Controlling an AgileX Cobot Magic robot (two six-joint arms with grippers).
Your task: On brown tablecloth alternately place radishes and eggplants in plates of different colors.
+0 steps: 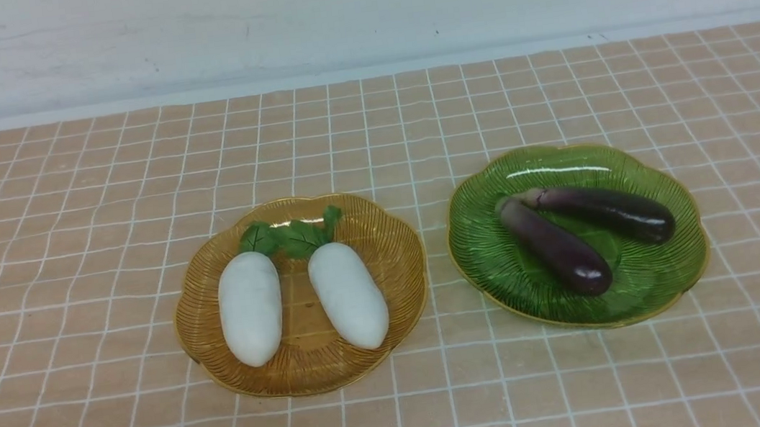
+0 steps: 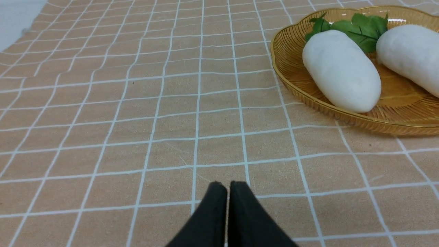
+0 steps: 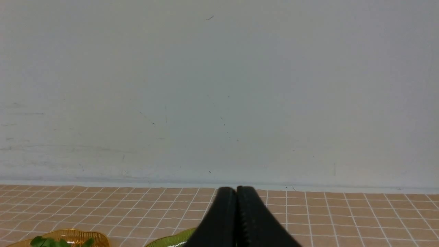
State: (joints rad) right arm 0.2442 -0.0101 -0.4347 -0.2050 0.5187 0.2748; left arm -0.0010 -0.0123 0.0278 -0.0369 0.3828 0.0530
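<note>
Ribbed amber plate (image 1: 401, 269): smooth white radishes (image 1: 251, 308); green plate (image 1: 676, 264): glossy eggplants (image 1: 558, 247).

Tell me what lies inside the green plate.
Two eggplants lie side by side in the green plate, stem ends toward the wall. The plate surface directly beneath them is covered.

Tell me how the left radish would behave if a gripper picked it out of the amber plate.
The left radish looks smooth and rounded, so it may slip in a pinch. Its oblong shape would probably roll sideways on release. It appears rigid, unlikely to sag.
</note>
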